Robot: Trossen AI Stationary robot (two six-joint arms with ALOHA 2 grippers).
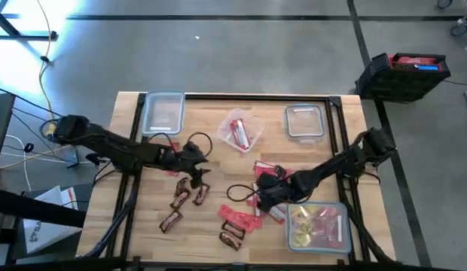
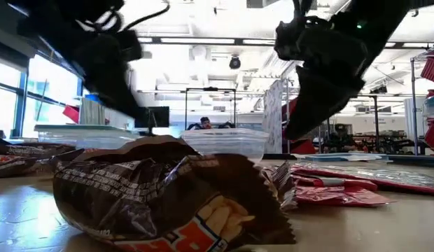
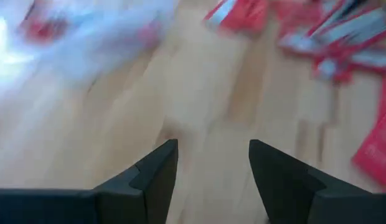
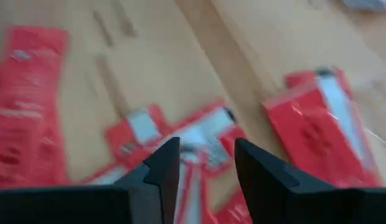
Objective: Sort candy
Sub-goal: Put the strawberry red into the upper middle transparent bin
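Sorting partway: some candy (image 1: 318,223) binned, red packets (image 1: 241,218) lying mid-bench; my right hand (image 4: 202,163) and left hand (image 3: 211,168) hovering parted, empty.

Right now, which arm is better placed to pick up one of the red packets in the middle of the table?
Probably the right. The right gripper is open directly over the red packets. The left gripper, also open, has only bare wood between its fingers, beside the brown bars.

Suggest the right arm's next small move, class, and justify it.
Probably lower the right gripper and close on the red packets just below: its jaws are open, empty and hanging right over them, so a short descent should bracket one.
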